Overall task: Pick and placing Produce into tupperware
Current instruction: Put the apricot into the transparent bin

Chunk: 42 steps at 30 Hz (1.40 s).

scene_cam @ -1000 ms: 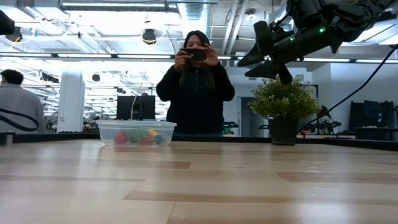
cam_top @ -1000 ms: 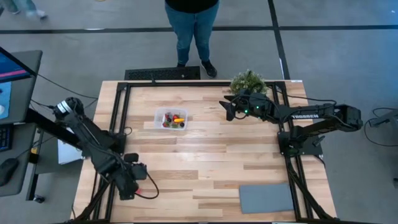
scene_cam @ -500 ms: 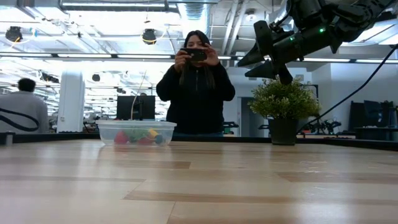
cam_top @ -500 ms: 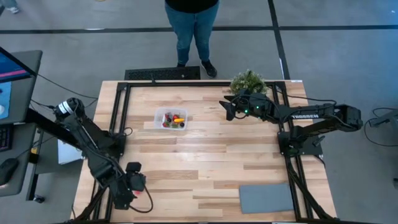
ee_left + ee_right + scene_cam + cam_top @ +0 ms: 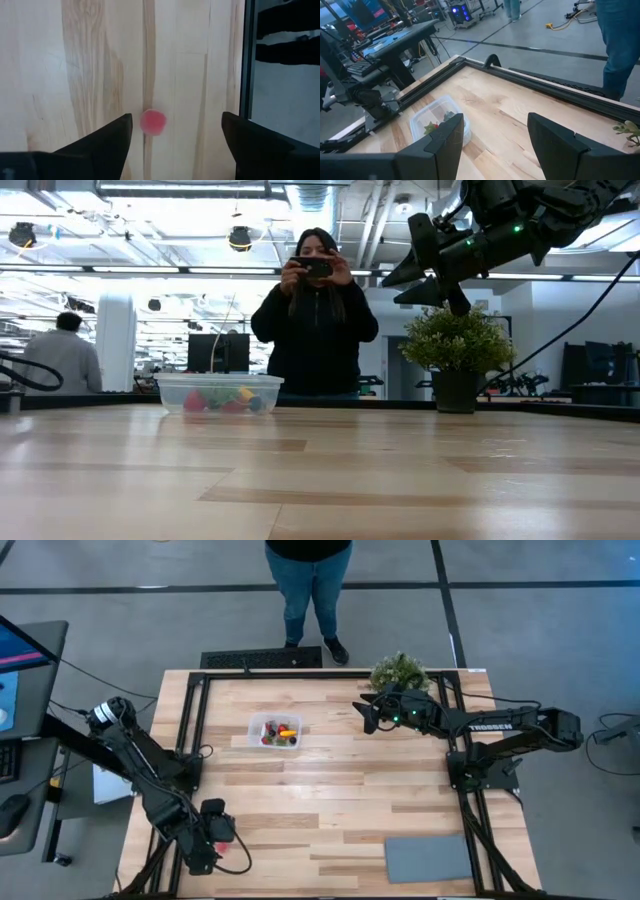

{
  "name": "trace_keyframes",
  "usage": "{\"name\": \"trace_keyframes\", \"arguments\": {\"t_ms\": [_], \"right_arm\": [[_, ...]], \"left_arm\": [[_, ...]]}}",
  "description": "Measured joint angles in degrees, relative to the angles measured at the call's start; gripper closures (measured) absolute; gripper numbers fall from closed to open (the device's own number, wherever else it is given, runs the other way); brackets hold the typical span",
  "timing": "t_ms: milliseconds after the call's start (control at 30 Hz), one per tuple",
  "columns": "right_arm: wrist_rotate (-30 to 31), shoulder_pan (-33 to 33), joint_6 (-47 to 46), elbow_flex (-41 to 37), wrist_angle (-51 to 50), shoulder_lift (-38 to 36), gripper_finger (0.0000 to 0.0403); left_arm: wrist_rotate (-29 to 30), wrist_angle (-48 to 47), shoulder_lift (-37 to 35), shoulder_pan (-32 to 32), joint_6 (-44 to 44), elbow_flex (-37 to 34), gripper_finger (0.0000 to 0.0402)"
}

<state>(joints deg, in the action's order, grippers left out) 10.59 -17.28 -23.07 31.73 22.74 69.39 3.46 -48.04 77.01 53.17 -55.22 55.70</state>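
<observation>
The clear tupperware (image 5: 277,732) stands on its base on the far left-centre of the table, with red, yellow and dark produce (image 5: 280,732) inside; it also shows in the low view (image 5: 220,393) and the right wrist view (image 5: 437,122). One small red round piece (image 5: 152,121) lies on the table near the near left corner. My left gripper (image 5: 176,120) is open above it, the piece sitting between the fingers closer to one of them, untouched; in the high view this gripper (image 5: 220,838) is by the left rail. My right gripper (image 5: 362,715) hangs open and raised (image 5: 420,275) beside the plant.
A bushy green potted plant (image 5: 400,670) stands at the far right, just behind my right gripper. A flat grey mat (image 5: 428,858) lies at the near right corner. A person (image 5: 315,320) stands at the far edge. Black frame rails (image 5: 190,720) border the table.
My left gripper has moved a short way toward the table's near edge, at the near left corner. My right arm and the tupperware have kept still.
</observation>
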Motion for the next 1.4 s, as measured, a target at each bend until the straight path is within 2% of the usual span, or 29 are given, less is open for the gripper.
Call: {"name": "trace_keyframes", "arguments": {"t_ms": [167,367,567,700,1000,1200,1400], "right_arm": [[-0.01,0.0,0.02,0.0,0.0,0.0,0.0159],[0.0,0.0,-0.1,0.0,0.0,0.0,0.0159],[0.0,0.29,-0.92,0.0,0.0,0.0,0.0159],[-0.02,0.86,-0.94,0.0,0.0,0.0,0.0159],[0.0,1.07,-0.92,0.0,0.0,0.0,0.0159],[0.0,1.07,-0.92,0.0,0.02,0.0,0.0159],[0.0,1.07,-0.94,0.0,0.02,0.0,0.0159]], "left_arm": [[-1.13,-0.08,1.21,-0.02,-0.2,0.02,0.0105],[-4.6,-0.36,8.28,0.13,2.73,0.02,0.0105],[-1.49,-0.61,11.26,0.59,3.65,0.02,0.0105],[-1.66,-0.57,12.97,1.64,1.7,0.01,0.0105],[-1.21,0.07,14.02,2.95,-3.92,-0.85,0.0105],[-1.59,0.76,14.62,3.04,-3.51,-1.68,0.0105],[-2.01,8.87,14.62,3.04,-5.47,-5.29,0.0105]]}}
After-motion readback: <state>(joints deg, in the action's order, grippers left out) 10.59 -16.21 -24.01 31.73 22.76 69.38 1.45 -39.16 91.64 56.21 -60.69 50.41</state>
